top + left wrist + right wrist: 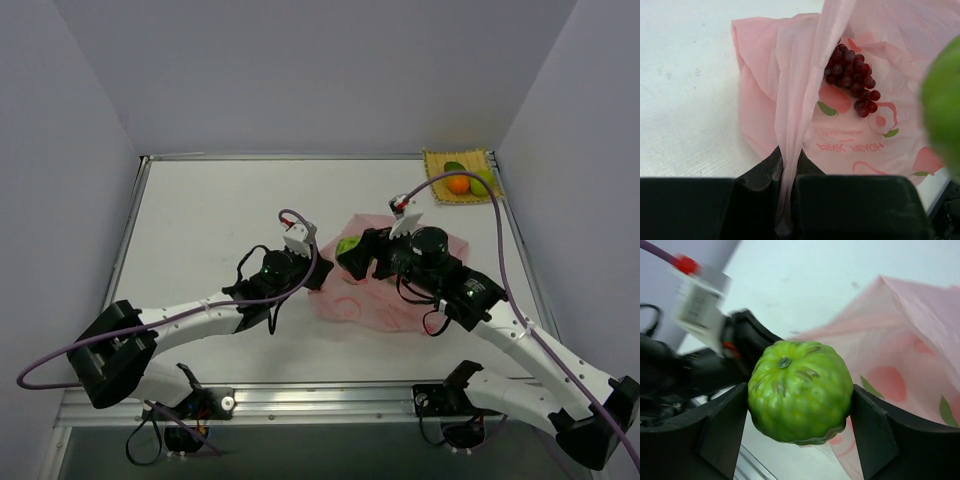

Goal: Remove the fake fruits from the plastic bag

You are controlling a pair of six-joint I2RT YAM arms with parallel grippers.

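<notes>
The pink plastic bag (385, 290) lies mid-table; it also shows in the left wrist view (790, 100) and the right wrist view (920, 350). My left gripper (788, 172) is shut on a pinched fold of the bag's edge at its left side (318, 268). A dark purple grape bunch (852, 82) lies inside the bag. My right gripper (800, 410) is shut on a green round fruit (800, 390), held above the bag's left part (350, 246); the fruit shows blurred in the left wrist view (942, 105).
A small yellow woven mat (436, 158) at the table's far right corner holds an orange (458, 184) and green fruits (482, 180). Grey walls stand at the left, right and back. A metal rail (300, 405) runs along the near edge.
</notes>
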